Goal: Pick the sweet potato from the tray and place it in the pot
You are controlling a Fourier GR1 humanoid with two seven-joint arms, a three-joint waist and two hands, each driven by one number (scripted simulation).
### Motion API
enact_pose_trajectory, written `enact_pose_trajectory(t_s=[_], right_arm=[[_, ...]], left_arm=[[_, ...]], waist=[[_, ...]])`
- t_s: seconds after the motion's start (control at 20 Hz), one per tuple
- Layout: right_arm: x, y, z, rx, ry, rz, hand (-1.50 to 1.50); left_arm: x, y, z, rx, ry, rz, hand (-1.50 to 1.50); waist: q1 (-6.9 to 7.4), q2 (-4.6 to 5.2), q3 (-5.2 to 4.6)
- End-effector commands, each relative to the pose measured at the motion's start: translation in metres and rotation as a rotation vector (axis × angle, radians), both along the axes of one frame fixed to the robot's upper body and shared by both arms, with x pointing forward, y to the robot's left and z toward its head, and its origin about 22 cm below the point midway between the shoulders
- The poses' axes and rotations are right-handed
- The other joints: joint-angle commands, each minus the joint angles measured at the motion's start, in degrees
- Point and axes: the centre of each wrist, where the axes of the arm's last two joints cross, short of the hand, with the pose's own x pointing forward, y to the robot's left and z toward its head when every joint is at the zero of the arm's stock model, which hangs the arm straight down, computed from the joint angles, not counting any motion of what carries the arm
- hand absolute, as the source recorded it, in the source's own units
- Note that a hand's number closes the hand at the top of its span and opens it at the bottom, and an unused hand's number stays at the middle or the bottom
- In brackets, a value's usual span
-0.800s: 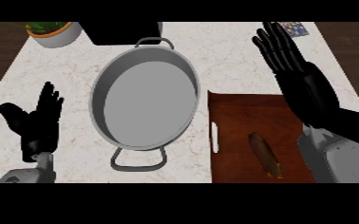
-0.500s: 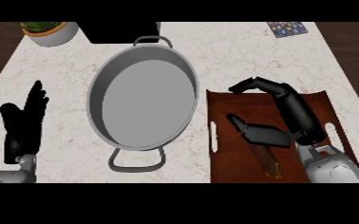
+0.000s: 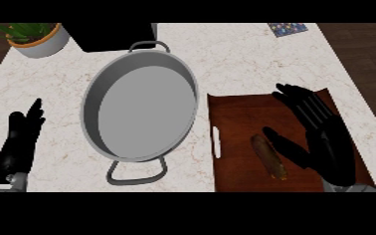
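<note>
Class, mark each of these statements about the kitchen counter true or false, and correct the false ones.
1. The sweet potato lies on the tray. True.
2. The pot holds the sweet potato. False: the sweet potato is on the tray, to the right of the pot.
3. The right hand is open over the tray, beside the sweet potato. True.
4. The left hand grips a handle of the pot. False: it rests open at the view's lower left, fingers up, apart from the pot.
</note>
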Motion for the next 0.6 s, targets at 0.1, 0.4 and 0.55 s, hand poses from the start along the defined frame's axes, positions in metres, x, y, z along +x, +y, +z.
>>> enact_pose_trajectory(t_s=[0.1,0.4,0.55], right_arm=[[-0.07,0.025,-0.049,-0.193,-0.019,-0.118,-1.5],[-0.094,0.036,-0.05,-0.394,0.123,-0.379,-1.5],[-0.103,0.049,-0.043,-0.5,0.24,-0.494,-1.5]], left_arm=[[0.003,-0.005,0.012,0.008,0.025,-0.003,0.0],[0.005,0.006,0.012,0.024,0.033,-0.014,0.0],[0.004,-0.001,0.008,0.006,0.047,-0.033,0.0]], waist=[[0.47,-0.02,-0.08],[0.13,0.24,-0.45],[1.44,0.6,-0.45]])
